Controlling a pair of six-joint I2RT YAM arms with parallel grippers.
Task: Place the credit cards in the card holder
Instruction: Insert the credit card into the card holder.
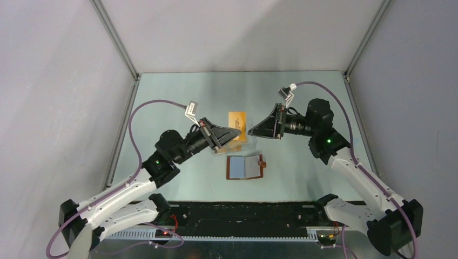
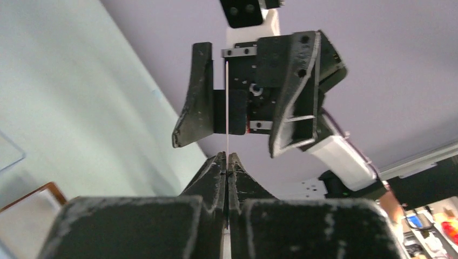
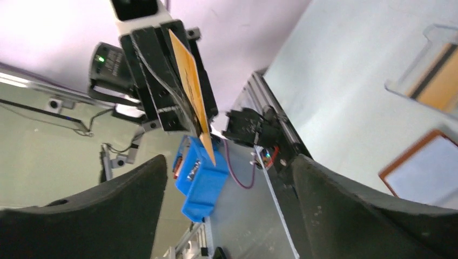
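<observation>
My left gripper (image 1: 238, 132) is shut on one orange-gold credit card (image 1: 237, 122) and holds it raised above the table. The left wrist view shows that card edge-on as a thin pale line (image 2: 227, 102) rising from my closed fingertips (image 2: 227, 157). My right gripper (image 1: 251, 131) faces it, open and empty, its fingers (image 2: 193, 97) on either side of the card's far end without touching. The right wrist view shows the held card (image 3: 192, 89) between my spread fingers (image 3: 229, 162). The brown card holder (image 1: 245, 167) lies open on the table, grey-blue pockets up.
A clear plastic box (image 1: 235, 145) sits under the left gripper, behind the card holder. In the right wrist view it holds a striped card (image 3: 435, 81). The card holder's corner also shows there (image 3: 426, 172). Grey walls enclose the table on three sides.
</observation>
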